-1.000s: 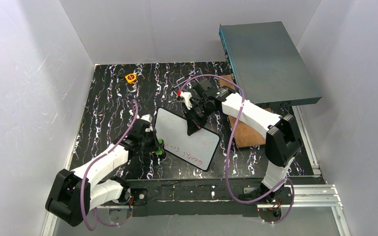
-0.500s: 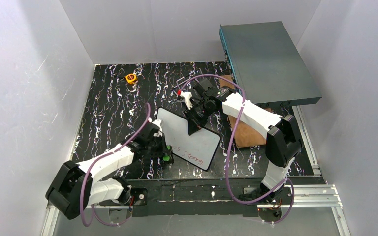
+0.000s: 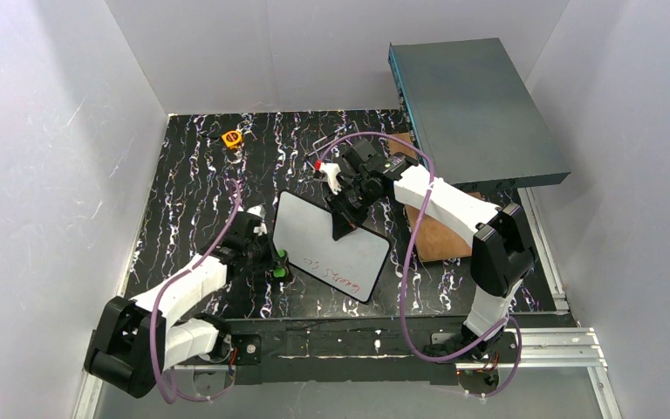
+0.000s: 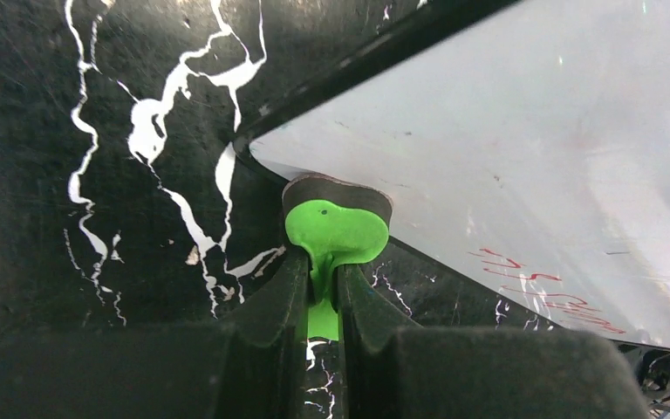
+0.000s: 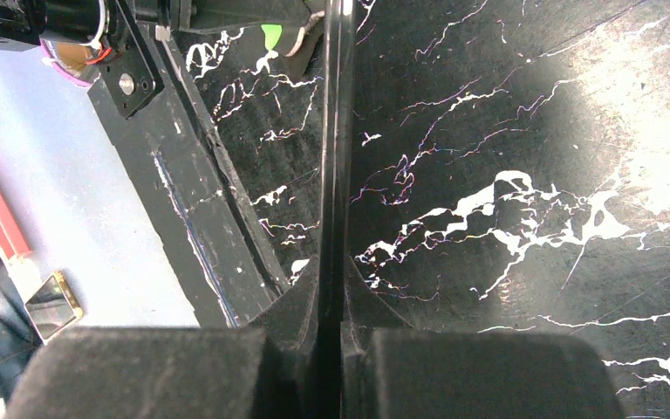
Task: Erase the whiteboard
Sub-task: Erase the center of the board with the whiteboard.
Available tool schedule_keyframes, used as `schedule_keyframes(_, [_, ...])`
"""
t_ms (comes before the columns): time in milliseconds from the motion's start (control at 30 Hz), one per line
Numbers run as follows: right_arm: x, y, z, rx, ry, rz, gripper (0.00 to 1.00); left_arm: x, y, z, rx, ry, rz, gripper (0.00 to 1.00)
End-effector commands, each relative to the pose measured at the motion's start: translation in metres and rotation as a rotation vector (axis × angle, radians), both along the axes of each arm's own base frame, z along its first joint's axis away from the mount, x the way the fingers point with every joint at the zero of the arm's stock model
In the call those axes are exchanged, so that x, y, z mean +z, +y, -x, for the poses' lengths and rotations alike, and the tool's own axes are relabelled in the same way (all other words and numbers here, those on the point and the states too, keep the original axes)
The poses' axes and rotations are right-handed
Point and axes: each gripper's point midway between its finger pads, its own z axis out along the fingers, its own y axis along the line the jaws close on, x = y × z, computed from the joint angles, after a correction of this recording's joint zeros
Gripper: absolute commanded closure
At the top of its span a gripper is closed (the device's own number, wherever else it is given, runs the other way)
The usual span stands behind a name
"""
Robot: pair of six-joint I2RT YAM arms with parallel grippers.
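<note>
- Whiteboard [image 3: 331, 244] is propped at a tilt on the black marbled worktop [image 3: 192, 192], between the two arms. Its upper edge is pinched in the closed fingers of the right end effector [image 3: 346, 218].
- Left end effector [image 4: 321, 262] is clenched on the stem of a green eraser [image 4: 331, 229]. Just ahead of the fingertips, the eraser's dark pad meets the board's edge beside a rounded corner.
- Red handwriting [image 4: 536, 284] runs across the white face, to the right of the left end effector and past the eraser.
- On the outer side of the right end effector lies a brown wooden board [image 3: 440, 231], with a large grey-teal metal box [image 3: 475, 109] behind it.
- Well ahead of the left end effector, near the back wall, sits a small orange object [image 3: 232, 138].
</note>
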Motion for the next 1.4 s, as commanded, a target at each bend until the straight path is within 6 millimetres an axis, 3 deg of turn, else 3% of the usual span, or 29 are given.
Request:
schedule_keyframes(0, [0.019, 0.009, 0.027, 0.099, 0.036, -0.089, 0.99, 0.020, -0.003, -0.024, -0.018, -0.070, 0.015, 1.00])
schedule_keyframes(167, [0.019, 0.009, 0.027, 0.101, 0.040, -0.091, 0.99, 0.028, -0.026, -0.015, -0.102, -0.095, 0.110, 1.00])
schedule_keyframes(367, [0.017, 0.010, 0.028, 0.105, 0.050, -0.090, 0.99, 0.024, -0.051, 0.016, -0.207, -0.088, 0.109, 1.00])
schedule_keyframes(500, [0.017, 0.010, 0.030, 0.116, 0.050, -0.095, 0.99, 0.020, -0.046, 0.020, -0.170, -0.103, 0.105, 1.00])
schedule_keyframes(767, [0.018, 0.006, 0.034, 0.143, 0.026, -0.097, 0.99, 0.045, -0.029, 0.012, -0.119, -0.246, 0.079, 1.00])
schedule_keyframes(967, [0.019, 0.007, 0.040, 0.186, 0.034, -0.109, 0.99, 0.047, -0.014, 0.010, -0.031, -0.309, 0.082, 1.00])
schedule_keyframes(1367, [0.021, 0.014, 0.045, 0.210, 0.066, -0.132, 0.99, 0.036, -0.047, 0.013, -0.200, -0.358, 0.139, 1.00])
